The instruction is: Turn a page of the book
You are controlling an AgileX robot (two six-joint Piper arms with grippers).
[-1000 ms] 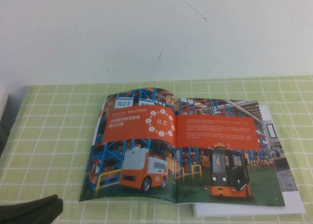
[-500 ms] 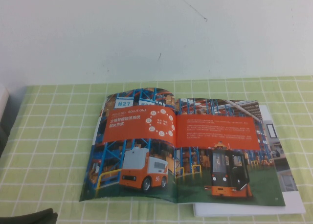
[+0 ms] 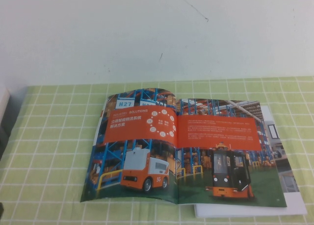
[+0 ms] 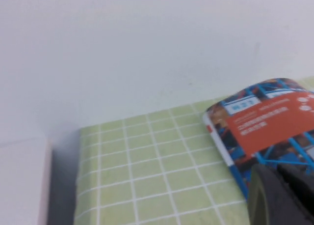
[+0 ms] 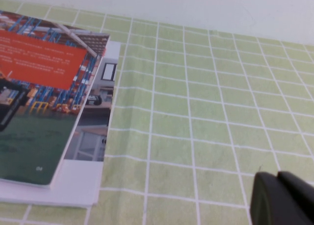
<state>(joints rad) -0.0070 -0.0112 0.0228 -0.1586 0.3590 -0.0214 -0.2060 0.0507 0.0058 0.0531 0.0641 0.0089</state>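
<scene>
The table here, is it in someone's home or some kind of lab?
Probably a test bench: a green checked tablecloth against a bare white wall, with only the book, open. The left claw hovers beside the book's left edge, the right claw to its right.

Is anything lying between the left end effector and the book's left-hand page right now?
Nothing visible: only bare checked cloth beside the page of the book. Left end effector hangs near its corner; right end effector sits off to the book's right.
</scene>
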